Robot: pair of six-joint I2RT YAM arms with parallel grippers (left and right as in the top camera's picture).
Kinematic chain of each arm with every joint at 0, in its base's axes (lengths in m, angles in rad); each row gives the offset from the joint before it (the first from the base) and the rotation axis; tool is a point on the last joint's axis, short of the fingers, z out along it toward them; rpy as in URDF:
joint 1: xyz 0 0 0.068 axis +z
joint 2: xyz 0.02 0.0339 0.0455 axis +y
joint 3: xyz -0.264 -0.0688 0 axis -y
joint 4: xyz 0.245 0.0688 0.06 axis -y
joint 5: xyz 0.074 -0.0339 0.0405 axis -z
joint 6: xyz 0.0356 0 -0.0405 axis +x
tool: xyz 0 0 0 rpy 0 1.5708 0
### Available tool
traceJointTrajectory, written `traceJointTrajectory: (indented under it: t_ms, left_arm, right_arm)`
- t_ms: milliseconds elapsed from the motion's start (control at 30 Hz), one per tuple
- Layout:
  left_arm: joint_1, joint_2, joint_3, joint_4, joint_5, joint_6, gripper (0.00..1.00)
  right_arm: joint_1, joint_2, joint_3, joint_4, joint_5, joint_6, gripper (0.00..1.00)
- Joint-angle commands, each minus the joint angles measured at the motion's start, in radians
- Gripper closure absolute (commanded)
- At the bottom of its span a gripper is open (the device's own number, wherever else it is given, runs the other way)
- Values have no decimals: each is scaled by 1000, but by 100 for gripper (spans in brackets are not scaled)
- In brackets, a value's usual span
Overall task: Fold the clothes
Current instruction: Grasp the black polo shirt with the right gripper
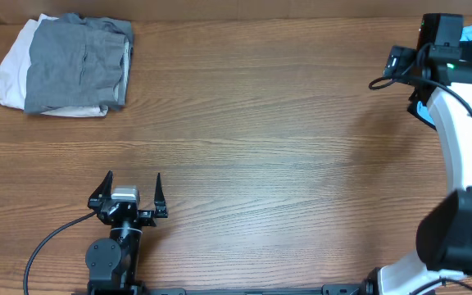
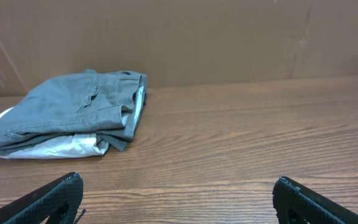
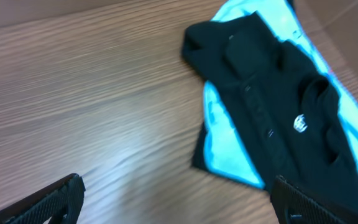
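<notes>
Black shirt (image 3: 272, 118) with a small white logo (image 3: 300, 123), too blurred to read, sprawls over a light blue garment (image 3: 225, 155) at the desk's (image 1: 260, 164) 2 o'clock, beneath the open right gripper (image 3: 176, 183). At 10 o'clock a grey garment (image 1: 76, 61) lies folded on a white garment (image 1: 6, 74). At 7 o'clock the left gripper (image 1: 133, 176) gapes, empty.

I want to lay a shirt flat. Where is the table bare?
The middle of the table is bare, from the grey and white pile at the far left to the right arm. The far right corner is crowded: a black shirt lies on a light blue garment.
</notes>
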State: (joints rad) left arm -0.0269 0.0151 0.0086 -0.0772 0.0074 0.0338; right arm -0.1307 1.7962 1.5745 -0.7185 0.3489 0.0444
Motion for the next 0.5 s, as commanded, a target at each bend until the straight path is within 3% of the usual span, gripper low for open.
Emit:
traceJointTrajectory:
  t_ms: [0,233,467]
  left_arm:
    - [-5,-9,-3,-1,8,19,0]
    - [-5,-9,-3,-1,8,19,0]
    - [-5,-9,-3,0,8,19,0]
  right_arm:
    - [-72,34,43,50,96,-76,0]
    - [-348,106,44,175,-226,-79,0]
    - [-414,241,93,250,-299,-79,0]
